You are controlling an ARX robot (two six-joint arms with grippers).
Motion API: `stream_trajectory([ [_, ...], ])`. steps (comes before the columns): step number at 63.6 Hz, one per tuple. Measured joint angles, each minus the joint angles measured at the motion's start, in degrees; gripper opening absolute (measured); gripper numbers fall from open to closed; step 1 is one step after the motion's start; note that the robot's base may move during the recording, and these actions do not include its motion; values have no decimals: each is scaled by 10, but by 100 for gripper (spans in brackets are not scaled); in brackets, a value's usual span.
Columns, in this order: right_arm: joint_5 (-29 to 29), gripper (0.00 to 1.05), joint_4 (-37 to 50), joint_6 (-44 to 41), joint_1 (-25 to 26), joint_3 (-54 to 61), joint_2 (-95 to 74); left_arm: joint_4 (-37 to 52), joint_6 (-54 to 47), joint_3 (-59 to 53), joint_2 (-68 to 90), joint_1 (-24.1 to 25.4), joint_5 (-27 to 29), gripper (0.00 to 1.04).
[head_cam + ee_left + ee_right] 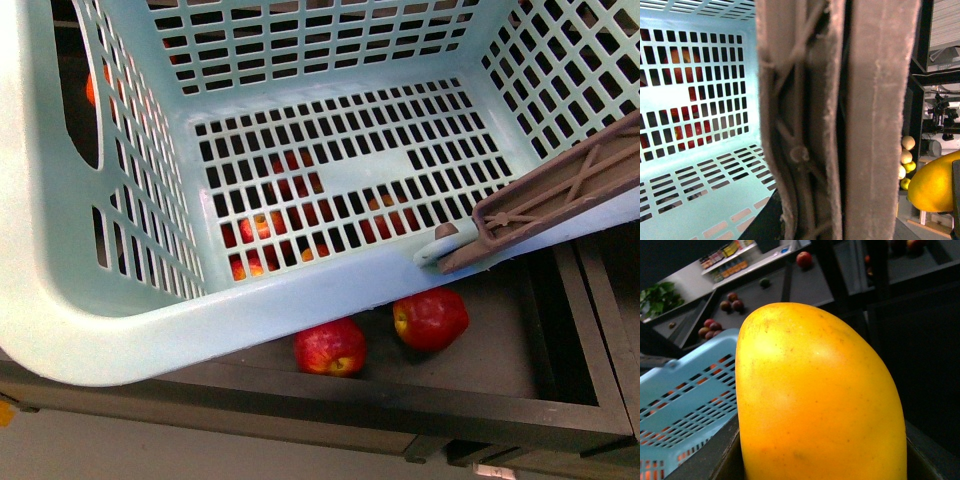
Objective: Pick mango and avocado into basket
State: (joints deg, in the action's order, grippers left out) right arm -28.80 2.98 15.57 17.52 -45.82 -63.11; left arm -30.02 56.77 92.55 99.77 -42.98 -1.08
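Observation:
The light teal basket (pixel 130 330) fills the front view, tilted and held above a dark bin; nothing lies inside it. Its brown handle (pixel 560 195) crosses the right side. In the left wrist view that handle (pixel 840 120) fills the middle, with my left gripper shut on it, fingers hidden; the basket wall (pixel 695 100) is beside it. The yellow mango (pixel 815 400) fills the right wrist view, my right gripper shut on it, fingers hidden behind the fruit. The mango (pixel 935 185) also shows in the left wrist view. The basket (pixel 685 400) lies beside the mango. The avocado is out of view.
Two red apples (pixel 330 347) (pixel 432 318) lie in the dark bin (pixel 520 350) under the basket, more show through its slotted floor. Pale round fruits (pixel 907 155) sit beyond the handle. Distant dark bins hold red and dark fruit (pixel 730 302).

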Motion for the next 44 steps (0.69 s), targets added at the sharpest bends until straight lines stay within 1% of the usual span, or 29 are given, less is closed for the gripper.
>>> stream_trajectory([
  [4, 19, 61, -5, 0, -38, 3, 9, 0, 0, 0, 0, 0, 0, 15],
  [9, 68, 61, -1, -2, -119, 4, 1, 0, 0, 0, 0, 0, 1, 15],
  [13, 91, 61, 9, -2, -157, 2, -18, 0, 0, 0, 0, 0, 1, 15],
  [26, 122, 61, 22, -2, -221, -9, -68, 0, 0, 0, 0, 0, 0, 15],
  [36, 139, 62, 26, -6, -255, -9, -83, 0, 0, 0, 0, 0, 0, 15],
  [38, 143, 69, 28, -7, -259, -9, -85, 0, 0, 0, 0, 0, 0, 15],
  [43, 151, 80, 35, -9, -261, -9, -87, 0, 0, 0, 0, 0, 0, 15],
  [44, 152, 83, 37, -10, -261, -9, -87, 0, 0, 0, 0, 0, 0, 15],
])
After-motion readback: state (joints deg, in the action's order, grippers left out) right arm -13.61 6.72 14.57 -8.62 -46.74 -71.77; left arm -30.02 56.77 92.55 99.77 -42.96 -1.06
